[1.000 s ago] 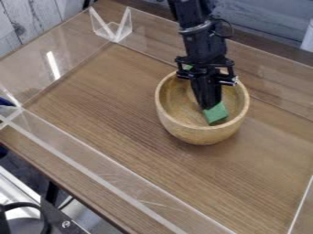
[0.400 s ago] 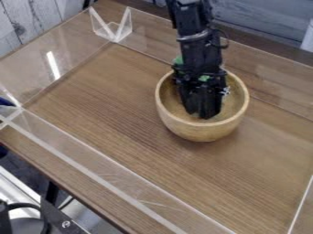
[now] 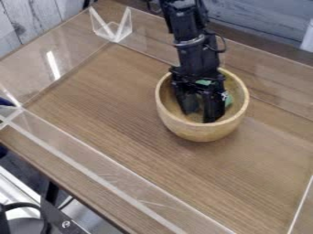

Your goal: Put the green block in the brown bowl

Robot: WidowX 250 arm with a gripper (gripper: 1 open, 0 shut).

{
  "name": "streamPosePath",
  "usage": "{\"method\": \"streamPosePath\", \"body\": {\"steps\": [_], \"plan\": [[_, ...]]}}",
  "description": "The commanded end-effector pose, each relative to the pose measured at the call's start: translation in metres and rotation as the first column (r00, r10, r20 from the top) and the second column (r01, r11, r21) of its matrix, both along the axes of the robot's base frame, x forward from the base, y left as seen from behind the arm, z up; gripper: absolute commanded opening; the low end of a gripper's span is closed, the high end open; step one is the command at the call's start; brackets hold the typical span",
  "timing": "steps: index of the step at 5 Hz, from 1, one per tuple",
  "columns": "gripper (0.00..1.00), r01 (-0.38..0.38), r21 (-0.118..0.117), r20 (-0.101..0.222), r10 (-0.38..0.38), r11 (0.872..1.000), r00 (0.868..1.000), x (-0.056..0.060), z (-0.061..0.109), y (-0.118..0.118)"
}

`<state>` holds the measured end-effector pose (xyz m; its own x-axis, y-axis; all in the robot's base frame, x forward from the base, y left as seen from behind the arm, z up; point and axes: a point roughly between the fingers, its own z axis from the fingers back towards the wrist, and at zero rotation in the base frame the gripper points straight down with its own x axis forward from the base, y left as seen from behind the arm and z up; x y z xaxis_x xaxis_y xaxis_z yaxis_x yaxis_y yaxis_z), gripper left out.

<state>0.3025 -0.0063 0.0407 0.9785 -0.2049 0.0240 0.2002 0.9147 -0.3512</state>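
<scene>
Green block [image 3: 217, 99] inside bowl [image 3: 184, 129], mostly hidden behind gripper [image 3: 202, 102] (only green sliver showing). Gripper spread wide, down in bowl, grasping nothing. Placement apparently done; left: lift arm clear of table [image 3: 110, 110].

One brown bowl [image 3: 202, 114] stands on the one wooden surface [image 3: 110, 105]. One green block [image 3: 215, 99] shows inside the bowl, only as small slivers of green beside the dark fingers, so its full shape cannot be made out. One robot arm [image 3: 186, 27] reaches down from the top of the view, and it carries one hand [image 3: 202, 96], with two dark fingers [image 3: 188, 99] set apart inside the bowl. One clear plastic wall [image 3: 73, 151] runs around the surface as a low frame. One small clear plastic bracket [image 3: 113, 26] stands at the far corner.
</scene>
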Motion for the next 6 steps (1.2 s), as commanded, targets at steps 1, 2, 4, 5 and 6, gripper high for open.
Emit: {"method": "streamPosePath", "body": {"steps": [1,2,4,5,6], "plan": [[1.00,-0.018,0.016,0.099,0.016,1.000,0.995,0.001,0.030,0.004],[1.00,-0.045,0.023,0.133,0.042,0.999,0.990,-0.006,0.044,0.010],[1.00,-0.131,0.078,0.213,0.111,0.988,0.971,-0.012,0.085,0.030],[1.00,-0.134,0.069,0.265,0.111,0.989,0.958,-0.007,0.100,0.049],[1.00,-0.150,0.083,0.316,0.116,0.985,0.942,-0.004,0.114,0.083]]}}
